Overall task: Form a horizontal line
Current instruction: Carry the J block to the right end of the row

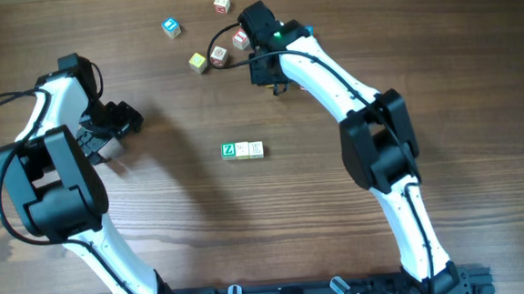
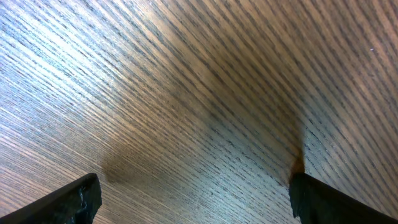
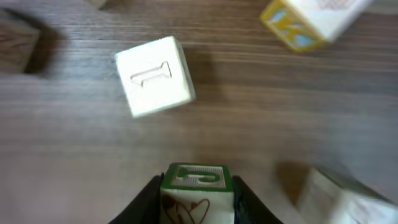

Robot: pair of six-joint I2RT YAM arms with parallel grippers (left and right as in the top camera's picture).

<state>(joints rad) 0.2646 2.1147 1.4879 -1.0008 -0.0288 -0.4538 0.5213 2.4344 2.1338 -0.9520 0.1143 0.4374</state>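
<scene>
The horizontal line [image 1: 242, 149] lies mid-table: a green-faced cube with a white Z [image 1: 228, 150] at its left end and two cream cubes touching to its right. My right gripper [image 3: 196, 202] is shut on a green-faced cube [image 3: 196, 180] with a green letter on top and a brown drawing on its cream side. In the overhead view this gripper [image 1: 271, 73] is at the far side among the loose cubes. My left gripper [image 2: 196, 202] is open and empty over bare wood, at the left of the table [image 1: 115, 127].
Loose cubes lie at the far side: a blue one [image 1: 172, 27], a cream one [image 1: 222, 2], a yellow-green one [image 1: 198, 62] and one beside it [image 1: 218, 56]. The right wrist view shows a white cube marked I [image 3: 154, 76] and a yellow-blue cube [image 3: 305, 22].
</scene>
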